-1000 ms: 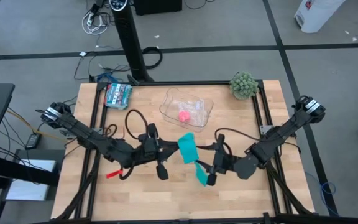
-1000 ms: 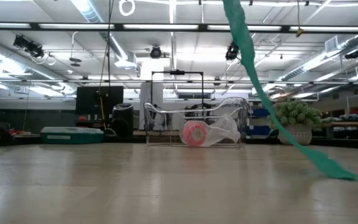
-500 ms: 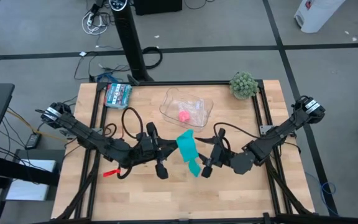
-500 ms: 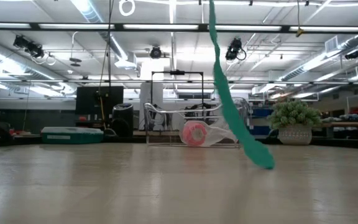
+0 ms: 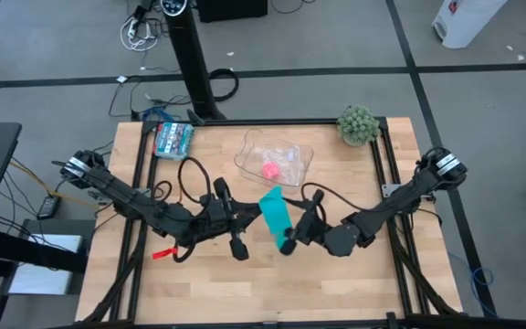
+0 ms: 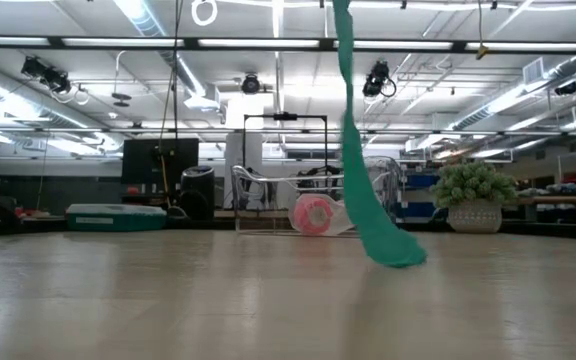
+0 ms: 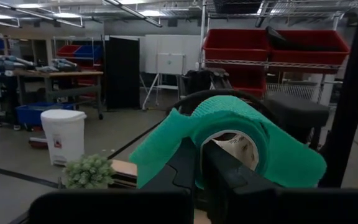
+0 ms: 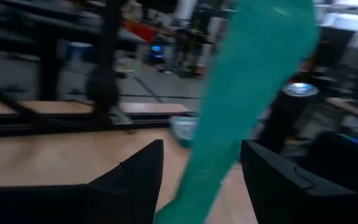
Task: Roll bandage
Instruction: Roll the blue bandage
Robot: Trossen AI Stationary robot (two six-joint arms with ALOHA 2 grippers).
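High view: left gripper and right gripper face each other mid-table, the teal bandage between them, just in front of the clear tray. Low view: bandage hangs down as a strip, its tail touching the table. Left wrist view: fingers clamped on the partly rolled bandage; right wrist view: right fingers spread apart, strip passing between them.

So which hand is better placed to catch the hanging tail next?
Probably the right hand: it sits open beside the bandage tail, while the left hand holds the rolled end.
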